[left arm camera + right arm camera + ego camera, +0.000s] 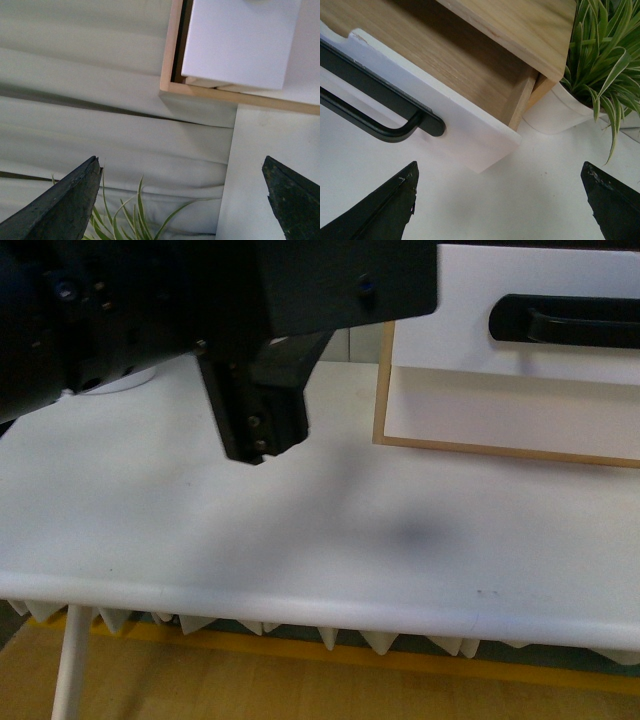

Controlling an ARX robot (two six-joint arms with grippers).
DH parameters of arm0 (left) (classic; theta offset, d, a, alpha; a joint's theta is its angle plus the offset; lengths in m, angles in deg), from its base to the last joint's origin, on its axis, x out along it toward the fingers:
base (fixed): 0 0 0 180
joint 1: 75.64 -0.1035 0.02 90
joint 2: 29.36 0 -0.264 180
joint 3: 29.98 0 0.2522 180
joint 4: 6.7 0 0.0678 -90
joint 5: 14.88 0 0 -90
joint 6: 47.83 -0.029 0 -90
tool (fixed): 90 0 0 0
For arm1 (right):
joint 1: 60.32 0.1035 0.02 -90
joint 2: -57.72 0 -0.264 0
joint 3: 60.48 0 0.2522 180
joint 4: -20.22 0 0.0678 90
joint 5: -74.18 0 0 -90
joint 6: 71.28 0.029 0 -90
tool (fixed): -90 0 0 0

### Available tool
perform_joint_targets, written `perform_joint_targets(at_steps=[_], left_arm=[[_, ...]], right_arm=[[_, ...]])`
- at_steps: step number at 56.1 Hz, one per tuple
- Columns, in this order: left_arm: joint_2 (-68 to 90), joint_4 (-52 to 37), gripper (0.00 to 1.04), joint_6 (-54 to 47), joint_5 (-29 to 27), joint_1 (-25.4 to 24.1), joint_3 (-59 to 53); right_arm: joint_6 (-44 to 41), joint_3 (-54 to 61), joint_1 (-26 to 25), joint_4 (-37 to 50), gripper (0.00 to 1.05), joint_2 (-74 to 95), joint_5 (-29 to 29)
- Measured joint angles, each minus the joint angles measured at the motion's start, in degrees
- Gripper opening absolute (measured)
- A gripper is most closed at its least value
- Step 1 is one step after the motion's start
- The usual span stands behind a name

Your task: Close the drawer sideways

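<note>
The drawer (470, 350) has a white front and a long black bar handle (570, 318). It stands pulled out of the light-wood case (384, 390) at the back right. The right wrist view shows its front (470, 135), handle (380, 115) and bare wood inside (455, 55). My right gripper (500, 165) is open and empty over the white table, just off the drawer's end corner. My left gripper (180, 165) is open and empty, apart from the case's corner (170, 75) and a white drawer front (235, 45) with no handle in view. A black arm (250, 410) fills the front view's upper left.
A striped-leaf plant (605, 60) in a white pot (555, 115) stands beside the case. Another plant's leaves show in the left wrist view (125, 215) against a grey cloth backdrop (90, 100). The white table (300, 540) has its front edge near the camera.
</note>
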Motion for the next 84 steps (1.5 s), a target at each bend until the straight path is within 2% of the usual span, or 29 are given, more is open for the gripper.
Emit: perform_joint_targets(at_steps=[14,27,58,84], left_arm=[[3.9,1.9,0.98,0.6,-1.0,4.9,7.0],[8.2,3.8,0.98,0.6,-1.4,6.8,13.0],[15.3,7.2,0.98,0.1,-0.1,7.0,23.9],[26.0,12.2,0.98,-1.0,0.5,6.8,40.4]], right_arm=[[-2.5,-0.5,-1.3,0.0,0.95,2.4,-0.1],[-3.0,-1.8,-1.3,1.8,0.95,5.1,0.7],[-2.7,-6.6,2.5,7.7,0.95,14.0,4.5],[0.4,-11.3,3.7,16.0,0.95,22.3,9.0]])
